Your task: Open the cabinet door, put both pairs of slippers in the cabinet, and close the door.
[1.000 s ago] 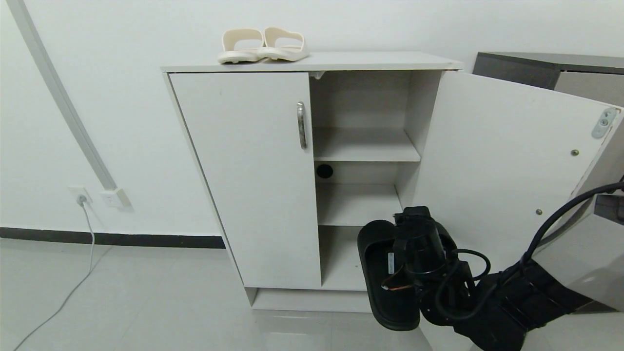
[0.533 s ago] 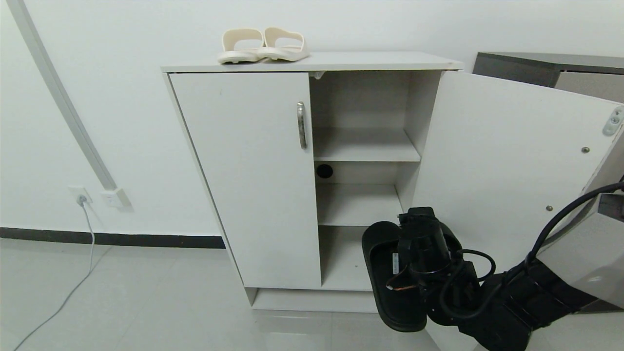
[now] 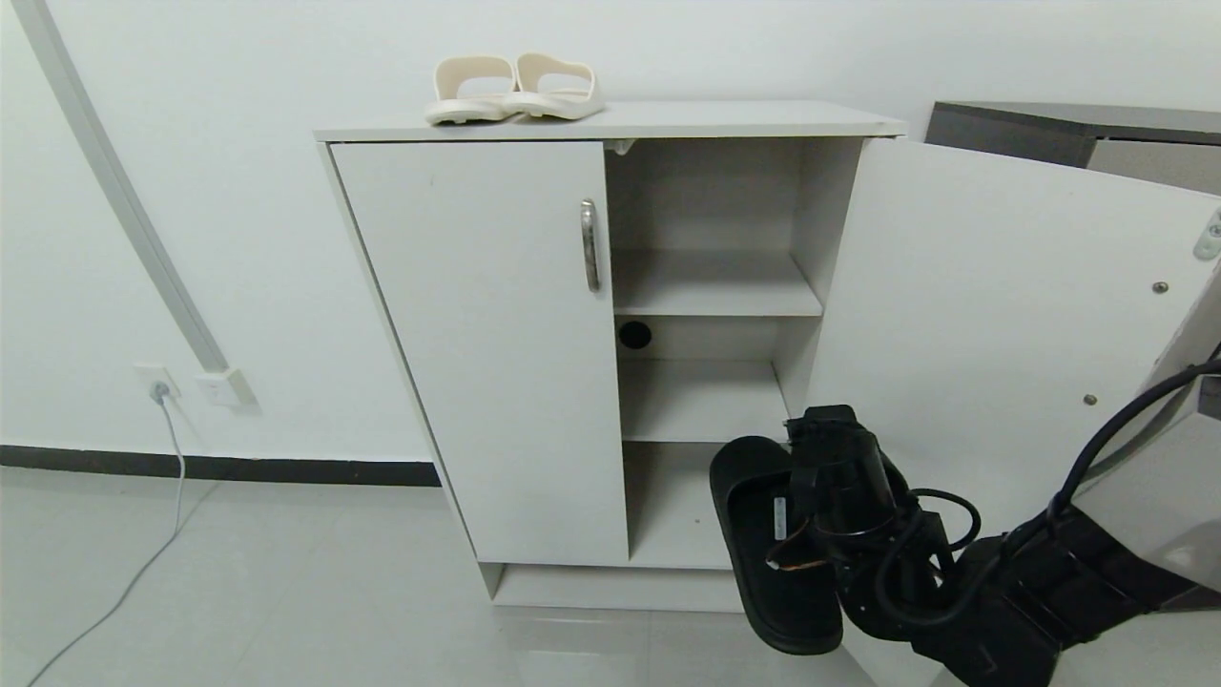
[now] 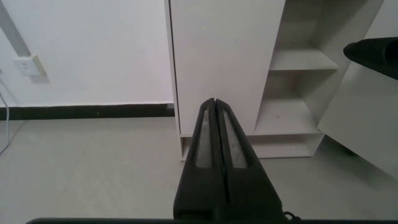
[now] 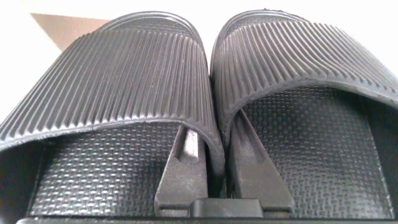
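Black slippers [image 3: 763, 544] are hanging in front of the cabinet's [image 3: 668, 119] lowest open compartment, beside the swung-open right door [image 3: 983, 315]; the right gripper [image 5: 216, 167] is pinching their two inner strap edges together. Cream slippers [image 3: 515, 88] are lying on the cabinet top. The left gripper [image 4: 214, 143] is hovering above the floor [image 4: 93, 168], its fingers [image 4: 205, 146] pressed together on nothing

1. The right arm [image 3: 1011, 596] comes in low from the right, with its wrist angled forward and slightly down.
2. The right gripper [image 3: 830, 468] is clamped on the pair of black slippers [image 3: 763, 544] - one of its fingers [image 5: 184, 167] sits under each strap, pinching the two inner strap edges together.
3. The left gripper [image 4: 214, 106] points forward - its fingers [image 4: 204, 143] are pressed flat against each other.
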Controlling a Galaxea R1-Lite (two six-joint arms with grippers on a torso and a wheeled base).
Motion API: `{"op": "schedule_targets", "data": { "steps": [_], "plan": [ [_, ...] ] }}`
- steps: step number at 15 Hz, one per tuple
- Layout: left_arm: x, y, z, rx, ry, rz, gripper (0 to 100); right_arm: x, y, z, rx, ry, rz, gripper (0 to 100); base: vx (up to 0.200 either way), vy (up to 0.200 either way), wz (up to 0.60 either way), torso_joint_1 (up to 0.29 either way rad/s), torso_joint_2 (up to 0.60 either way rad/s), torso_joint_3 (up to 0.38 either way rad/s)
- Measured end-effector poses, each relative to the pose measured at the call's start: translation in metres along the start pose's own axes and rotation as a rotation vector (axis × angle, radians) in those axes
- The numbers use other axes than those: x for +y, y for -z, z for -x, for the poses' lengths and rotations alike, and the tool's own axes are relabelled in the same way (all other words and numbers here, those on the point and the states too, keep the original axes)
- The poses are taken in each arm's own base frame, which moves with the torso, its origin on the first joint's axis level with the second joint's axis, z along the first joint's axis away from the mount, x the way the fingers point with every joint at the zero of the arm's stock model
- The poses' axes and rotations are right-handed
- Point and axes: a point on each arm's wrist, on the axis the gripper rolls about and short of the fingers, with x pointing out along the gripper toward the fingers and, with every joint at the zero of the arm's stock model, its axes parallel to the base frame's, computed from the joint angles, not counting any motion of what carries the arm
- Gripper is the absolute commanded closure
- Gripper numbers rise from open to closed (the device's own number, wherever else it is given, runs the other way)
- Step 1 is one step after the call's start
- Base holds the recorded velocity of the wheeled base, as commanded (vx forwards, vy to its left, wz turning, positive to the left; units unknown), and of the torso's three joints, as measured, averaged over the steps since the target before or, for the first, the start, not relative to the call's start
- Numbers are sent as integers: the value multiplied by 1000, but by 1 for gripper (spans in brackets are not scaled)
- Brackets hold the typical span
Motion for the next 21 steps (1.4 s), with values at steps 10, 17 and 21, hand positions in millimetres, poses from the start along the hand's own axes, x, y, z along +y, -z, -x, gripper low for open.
{"op": "schedule_targets", "data": {
  "steps": [10, 17, 21],
  "plan": [
    [0, 0, 0, 0, 0, -1, 100, 41, -8, -18, -56, -84, -84, 100, 0, 0, 0, 0, 0, 0],
    [0, 0, 0, 0, 0, -2, 100, 54, 6, -42, -44, -71, -70, 100, 0, 0, 0, 0, 1, -16],
    [0, 0, 0, 1, 1, -4, 100, 57, 8, -54, -46, -51, -74, 100, 0, 0, 0, 2, -2, -176]
  ]
}}
